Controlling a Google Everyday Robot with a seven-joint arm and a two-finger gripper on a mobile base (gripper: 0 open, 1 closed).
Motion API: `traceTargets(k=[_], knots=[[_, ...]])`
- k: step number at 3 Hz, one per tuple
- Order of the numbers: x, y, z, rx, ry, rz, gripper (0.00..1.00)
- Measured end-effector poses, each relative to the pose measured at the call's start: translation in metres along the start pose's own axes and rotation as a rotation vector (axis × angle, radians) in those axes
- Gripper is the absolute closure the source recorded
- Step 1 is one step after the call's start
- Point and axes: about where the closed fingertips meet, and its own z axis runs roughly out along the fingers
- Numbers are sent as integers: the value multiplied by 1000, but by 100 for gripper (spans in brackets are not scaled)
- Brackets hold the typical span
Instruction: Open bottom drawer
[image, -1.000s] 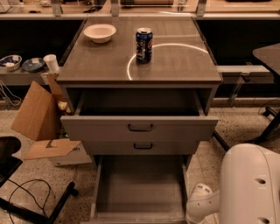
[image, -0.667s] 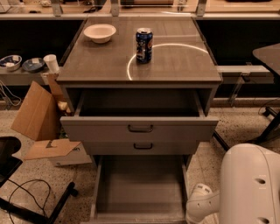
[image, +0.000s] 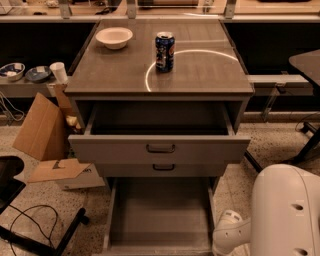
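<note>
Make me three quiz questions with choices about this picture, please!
1. Where is the can? A on the cabinet; B in a drawer; C on the floor.
2. How many drawers? A two; B three; C five.
3. The bottom drawer is: A shut; B pulled out; C gone.
Answers: A, it stands on top near the bowl. B, three sit stacked. B, its tray sticks far out. The end effector is out of view; only the white arm shows, lower right.

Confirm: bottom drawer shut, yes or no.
No, the bottom drawer juts far out, inside exposed; the gripper is out of view, only the white arm showing lower right.
</note>
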Motion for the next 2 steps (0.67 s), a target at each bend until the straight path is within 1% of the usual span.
traceTargets(k=[1, 2], knots=[[0, 0, 0, 0, 0, 0, 4], [6, 0, -28, 43, 39, -36, 0]])
